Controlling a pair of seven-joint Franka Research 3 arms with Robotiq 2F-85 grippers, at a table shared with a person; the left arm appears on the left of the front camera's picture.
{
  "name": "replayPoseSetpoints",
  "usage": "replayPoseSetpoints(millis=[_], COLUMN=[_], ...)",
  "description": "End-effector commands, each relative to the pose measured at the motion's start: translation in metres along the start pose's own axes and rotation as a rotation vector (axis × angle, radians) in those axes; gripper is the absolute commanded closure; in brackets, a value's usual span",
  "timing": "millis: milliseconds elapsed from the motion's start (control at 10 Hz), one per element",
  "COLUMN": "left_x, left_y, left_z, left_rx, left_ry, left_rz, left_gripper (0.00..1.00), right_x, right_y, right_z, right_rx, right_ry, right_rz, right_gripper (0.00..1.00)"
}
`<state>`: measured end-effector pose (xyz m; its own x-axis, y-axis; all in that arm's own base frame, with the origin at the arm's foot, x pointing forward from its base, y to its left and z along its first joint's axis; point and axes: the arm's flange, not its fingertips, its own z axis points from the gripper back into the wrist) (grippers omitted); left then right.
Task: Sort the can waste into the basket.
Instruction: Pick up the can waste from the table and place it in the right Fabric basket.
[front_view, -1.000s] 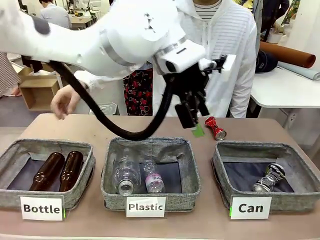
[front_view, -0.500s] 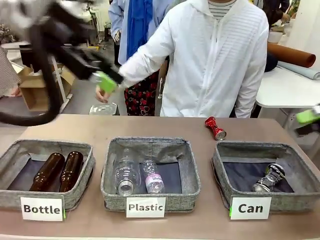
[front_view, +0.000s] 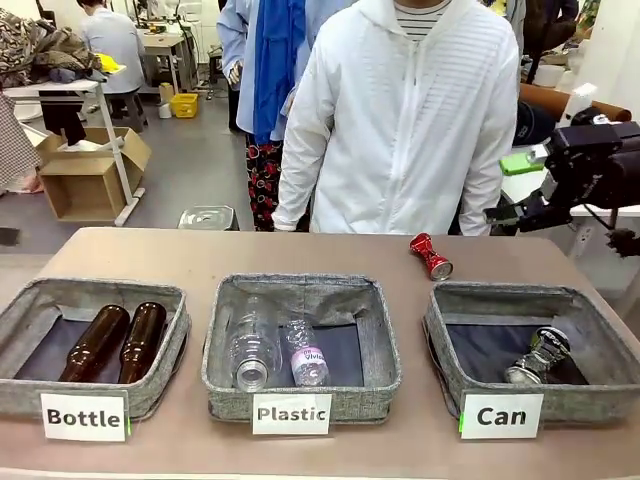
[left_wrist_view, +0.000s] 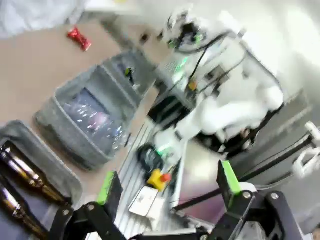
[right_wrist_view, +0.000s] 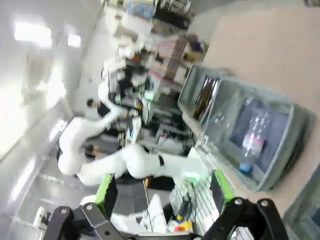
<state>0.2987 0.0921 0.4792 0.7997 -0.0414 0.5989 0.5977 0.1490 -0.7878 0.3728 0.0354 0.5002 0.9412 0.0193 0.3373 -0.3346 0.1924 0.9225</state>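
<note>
Jaws wide, empty: left gripper (left_wrist_view: 167, 181), right gripper (right_wrist_view: 162, 187). Red narrow-waisted metal can (front_view: 431, 256) lying on brown table (front_view: 150, 250) just beyond grey fabric "Can" basket (front_view: 590, 402); silver-black metal can (front_view: 537, 357) inside.

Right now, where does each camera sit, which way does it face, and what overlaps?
Front: between the arms, facing across the table at the person; open right gripper at picture right.
Left wrist: raised and rolled, looking past the open left gripper at the Plastic basket and red can.
Right wrist: rolled sideways, looking past its fingers at the Plastic basket and a white arm.
Shared: the Plastic basket, all three.
</note>
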Motion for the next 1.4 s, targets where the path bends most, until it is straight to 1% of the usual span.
replayPoseSetpoints(millis=[0,100,200,300,1200,1300], left_x=[-0.023,-0.034,-0.023,-0.023,-0.023,-0.023], left_y=[0.022,0.032,0.012,0.012,0.012,0.012], left_z=[0.032,0.042,0.028,0.028,0.028,0.028], left_rx=[-0.017,0.031,-0.019,-0.019,-0.019,-0.019], left_ry=[-0.297,-0.382,-0.144,-0.144,-0.144,-0.144], left_rz=[-0.018,-0.075,0.032,0.032,0.032,0.032], left_gripper=[0.00,0.00,0.00,0.00,0.00,0.00], right_x=[0.004,0.001,-0.001,0.006,0.006,0.003], right_y=[-0.019,-0.029,-0.036,-0.023,-0.023,-0.025], right_z=[0.022,0.039,0.057,0.037,0.037,0.038], right_rx=[-0.123,-0.238,-0.299,-0.118,-0.118,-0.132], right_ry=[-0.117,-0.155,-0.177,-0.123,-0.123,-0.111], right_rz=[0.011,0.021,0.011,-0.011,-0.011,-0.004], right_gripper=[0.00,0.00,0.00,0.00,0.00,0.00])
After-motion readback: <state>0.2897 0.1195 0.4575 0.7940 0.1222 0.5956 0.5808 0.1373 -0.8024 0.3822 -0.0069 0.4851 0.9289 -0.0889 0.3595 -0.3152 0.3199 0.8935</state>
